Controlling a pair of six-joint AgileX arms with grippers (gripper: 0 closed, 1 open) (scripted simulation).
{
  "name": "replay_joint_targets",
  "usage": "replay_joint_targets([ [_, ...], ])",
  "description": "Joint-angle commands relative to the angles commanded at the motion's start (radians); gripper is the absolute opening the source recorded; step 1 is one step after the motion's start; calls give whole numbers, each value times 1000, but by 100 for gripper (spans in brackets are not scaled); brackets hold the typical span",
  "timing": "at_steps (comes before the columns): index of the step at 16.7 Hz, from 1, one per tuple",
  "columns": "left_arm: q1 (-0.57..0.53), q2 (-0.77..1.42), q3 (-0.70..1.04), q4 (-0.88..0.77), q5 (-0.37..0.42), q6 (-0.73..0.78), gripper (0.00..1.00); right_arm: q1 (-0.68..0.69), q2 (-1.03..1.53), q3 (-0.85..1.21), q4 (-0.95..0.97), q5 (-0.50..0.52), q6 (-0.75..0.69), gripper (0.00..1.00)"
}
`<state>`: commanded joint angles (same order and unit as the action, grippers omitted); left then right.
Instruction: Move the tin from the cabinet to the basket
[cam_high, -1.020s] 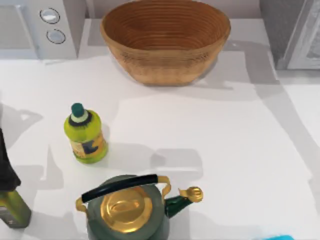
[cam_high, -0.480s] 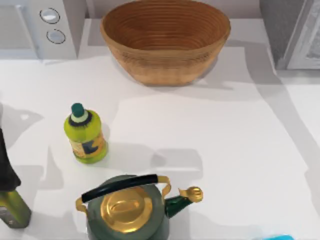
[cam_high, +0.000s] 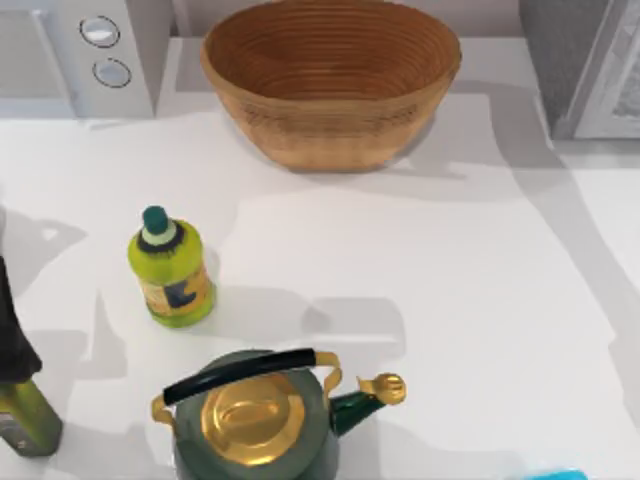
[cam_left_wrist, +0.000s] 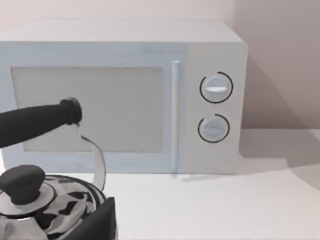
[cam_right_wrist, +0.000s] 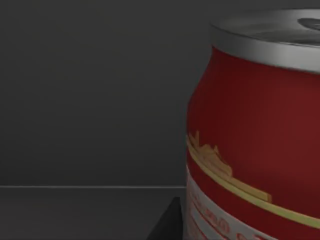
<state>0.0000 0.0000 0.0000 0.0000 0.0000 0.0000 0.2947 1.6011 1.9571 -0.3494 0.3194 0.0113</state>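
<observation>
The right wrist view looks from very close at the tin (cam_right_wrist: 255, 130), red with a silver top, standing upright in a dark grey space. I cannot tell if the right hand is open or closed. In the top view, nearest is a green kettle (cam_high: 255, 420). The yellow-green bottle (cam_high: 172, 267) stands behind it. Farther back sits the basket (cam_high: 331, 78), with the white oven (cam_high: 85, 55) on its left and the cabinet (cam_high: 590, 65) on its right.

Bare white table (cam_high: 430, 290) stretches from the tan woven oval basket (cam_high: 332, 80) toward the right edge; the yellow-green bottle (cam_high: 172, 268) and green-gold kettle (cam_high: 255, 415) crowd the front-left.
</observation>
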Motion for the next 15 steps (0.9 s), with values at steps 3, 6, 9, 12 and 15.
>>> replay_joint_targets([
  [3, 0, 0, 0, 0, 0, 0, 100, 0, 0, 0, 0, 0, 0, 0],
  [6, 0, 0, 0, 0, 0, 0, 100, 0, 0, 0, 0, 0, 0, 0],
  [9, 0, 0, 0, 0, 0, 0, 100, 0, 0, 0, 0, 0, 0, 0],
  [12, 0, 0, 0, 0, 0, 0, 100, 4, -4, 1, -3, 3, 1, 0],
  [15, 0, 0, 0, 0, 0, 0, 100, 71, -60, 27, -74, 72, 0, 0],
])
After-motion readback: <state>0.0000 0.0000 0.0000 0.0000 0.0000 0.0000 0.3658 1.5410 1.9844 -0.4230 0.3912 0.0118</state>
